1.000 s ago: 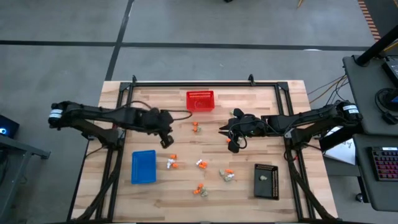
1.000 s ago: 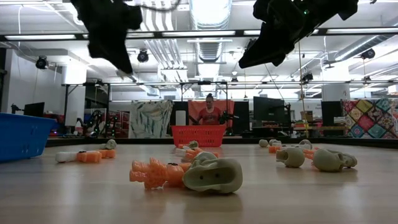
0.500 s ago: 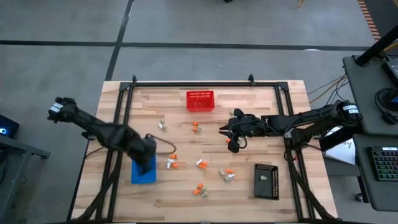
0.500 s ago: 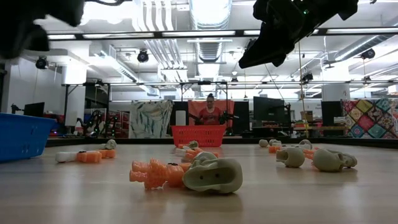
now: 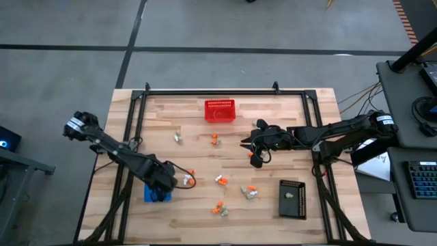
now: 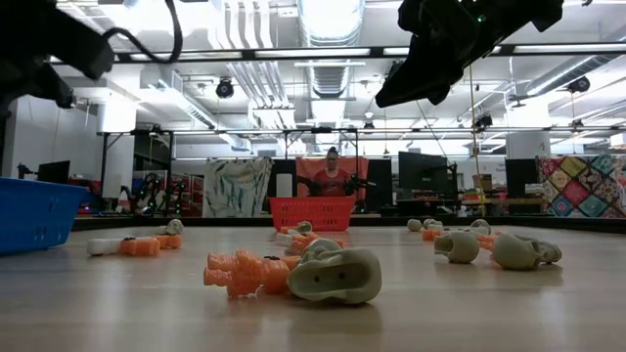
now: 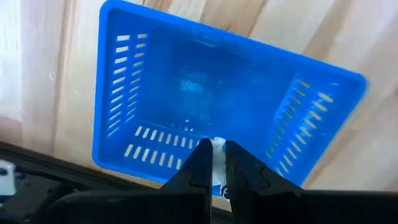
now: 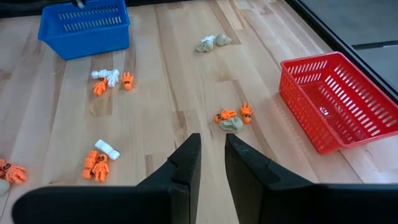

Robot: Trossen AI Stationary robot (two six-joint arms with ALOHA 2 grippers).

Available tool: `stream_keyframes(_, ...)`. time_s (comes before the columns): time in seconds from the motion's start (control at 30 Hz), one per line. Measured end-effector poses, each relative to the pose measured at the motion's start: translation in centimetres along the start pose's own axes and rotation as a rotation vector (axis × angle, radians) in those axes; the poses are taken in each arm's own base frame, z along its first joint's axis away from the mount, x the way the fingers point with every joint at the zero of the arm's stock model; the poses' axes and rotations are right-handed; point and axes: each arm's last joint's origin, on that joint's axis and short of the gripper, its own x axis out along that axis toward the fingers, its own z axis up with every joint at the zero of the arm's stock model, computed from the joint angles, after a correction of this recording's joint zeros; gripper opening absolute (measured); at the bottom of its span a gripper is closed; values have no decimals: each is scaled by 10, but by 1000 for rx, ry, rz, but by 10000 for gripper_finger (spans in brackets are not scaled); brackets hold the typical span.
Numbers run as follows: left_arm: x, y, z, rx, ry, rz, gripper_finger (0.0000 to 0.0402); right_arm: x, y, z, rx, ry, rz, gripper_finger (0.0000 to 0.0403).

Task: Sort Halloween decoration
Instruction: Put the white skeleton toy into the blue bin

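Left gripper (image 7: 213, 163) hangs over the blue tray (image 7: 155, 93), its fingers pinched on a small white trinket (image 7: 217, 155) that shows between the tips; the tray's slotted wall lies directly beyond those tips, its floor farther ahead. In the high view this gripper (image 5: 162, 183) sits above that tray (image 5: 151, 195) at the table's (image 5: 307, 109) left front part.

Right gripper (image 8: 211, 163) hovers over the middle of the table with its fingers a narrow gap apart and nothing between them. Just ahead of it lie two orange trinkets touching a grey-beige one (image 8: 232, 123). Beyond and to one side stands the red mesh basket (image 8: 336, 106); farther off a pale grey-beige pair (image 8: 211, 42) rests on bare wood. To the other side are a white piece with orange ones (image 8: 111, 78), and nearer, a white and orange cluster (image 8: 102, 157). In the high view this gripper (image 5: 254, 145) is well apart from the black tray (image 5: 292, 198), which holds a pale piece.
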Motion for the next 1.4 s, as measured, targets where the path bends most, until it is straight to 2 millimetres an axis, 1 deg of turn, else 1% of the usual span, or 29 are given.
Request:
stream_keyframes(0.17, 14, -3, 5, -12, 27, 95, 2, 0, 0, 0, -5, 0, 0, 63)
stream_keyframes(0.47, 33, -9, 13, -41, 64, 178, 2, 0, 0, 0, -7, 0, 0, 63)
stream_keyframes(0.63, 43, -12, 18, -84, 69, 230, 2, 0, 0, 0, -12, 0, 0, 63)
stream_keyframes(0.77, 48, -13, 20, -115, 74, 250, 2, 0, 0, 0, -13, 0, 0, 63)
stream_keyframes(0.9, 50, -13, 21, -128, 43, 275, 4, 0, 0, 0, -13, 0, 1, 63)
stream_keyframes(1.0, 50, -13, 22, -128, 40, 277, 18, 0, 0, 0, -14, 0, 1, 63)
stream_keyframes(1.23, 49, -12, 21, -128, 40, 278, 67, 0, 0, 0, -9, 0, 1, 63)
stream_keyframes(1.4, 48, -12, 21, -127, 36, 272, 84, 0, 0, 0, -9, 0, 1, 63)
